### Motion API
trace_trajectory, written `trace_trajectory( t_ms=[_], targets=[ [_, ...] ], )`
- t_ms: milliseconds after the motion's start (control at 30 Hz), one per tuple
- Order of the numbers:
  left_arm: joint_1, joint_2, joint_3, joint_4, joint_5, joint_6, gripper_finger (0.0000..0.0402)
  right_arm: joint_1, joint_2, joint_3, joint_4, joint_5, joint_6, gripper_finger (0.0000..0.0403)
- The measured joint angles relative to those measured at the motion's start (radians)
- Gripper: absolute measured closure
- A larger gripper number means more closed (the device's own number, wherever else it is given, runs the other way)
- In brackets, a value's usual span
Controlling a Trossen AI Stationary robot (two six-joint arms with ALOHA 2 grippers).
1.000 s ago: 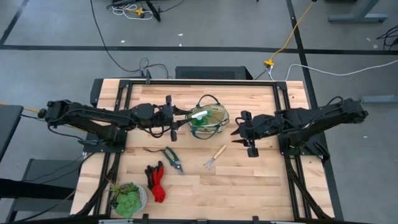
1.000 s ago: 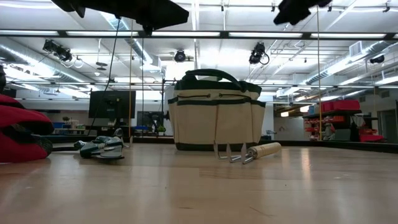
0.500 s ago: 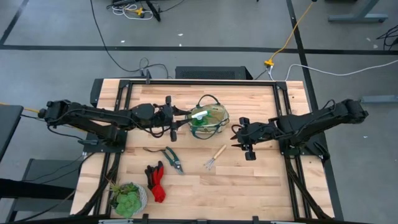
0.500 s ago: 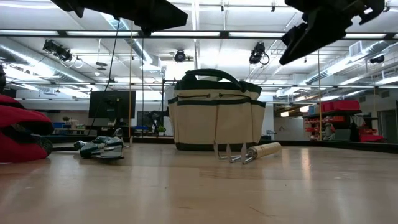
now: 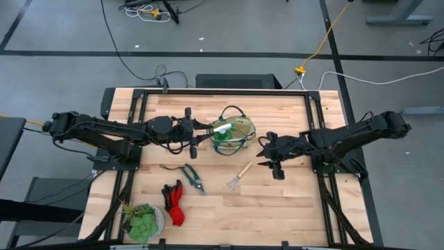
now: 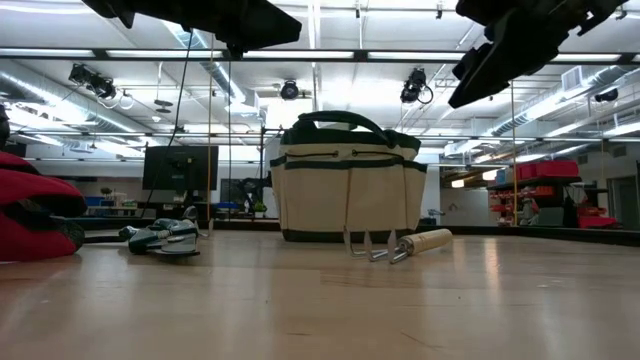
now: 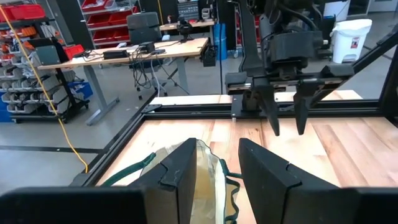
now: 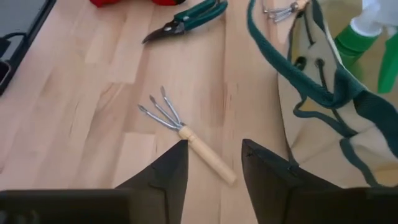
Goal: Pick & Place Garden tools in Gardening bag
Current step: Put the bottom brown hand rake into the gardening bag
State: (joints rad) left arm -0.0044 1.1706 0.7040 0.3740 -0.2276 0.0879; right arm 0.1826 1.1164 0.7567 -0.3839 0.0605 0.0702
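With a green-and-white piece [image 5: 223, 130] already in the gardening bag [image 5: 244, 131], we judged the hand fork [image 5: 239, 175], shears [image 5: 192, 176] and gloves [image 5: 174, 202] still outstanding, our right gripper [image 5: 266, 155] hovering open near the fork, our left gripper [image 5: 196, 134] partly shut beside the bag.

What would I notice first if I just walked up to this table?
Probably the tan gardening bag standing in the middle of the table, with a green and white piece poking out of its top. The left gripper hovers partly shut just beside it, and the right gripper hangs open above a wooden-handled hand fork lying on the wood. Nearer the front edge lie green-handled pruning shears, red-and-black gloves and a leafy plant in a pale pot.
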Motion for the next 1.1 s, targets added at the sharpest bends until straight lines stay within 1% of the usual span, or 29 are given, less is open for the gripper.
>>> trace_trajectory(
  t_ms=[300, 467, 633, 867, 1100],
  targets=[
    [0.000, 0.000, 0.000, -0.014, 0.000, 0.000, 0.0275, -0.045, 0.000, 0.000, 0.011, -0.003, -0.001, 0.0171],
    [0.000, 0.000, 0.000, -0.016, 0.000, 0.000, 0.0275, -0.068, 0.000, 0.000, 0.028, -0.067, -0.028, 0.0146],
    [0.000, 0.000, 0.000, -0.016, 0.000, 0.000, 0.0275, -0.087, 0.024, 0.000, 0.052, -0.093, -0.070, 0.0138],
    [0.000, 0.000, 0.001, -0.018, 0.000, -0.005, 0.0275, -0.118, 0.113, 0.000, 0.074, -0.192, -0.160, 0.0138],
    [0.000, 0.000, 0.001, -0.021, 0.000, -0.025, 0.0275, -0.146, 0.192, 0.000, 0.091, -0.210, -0.216, 0.0137]
  ],
)
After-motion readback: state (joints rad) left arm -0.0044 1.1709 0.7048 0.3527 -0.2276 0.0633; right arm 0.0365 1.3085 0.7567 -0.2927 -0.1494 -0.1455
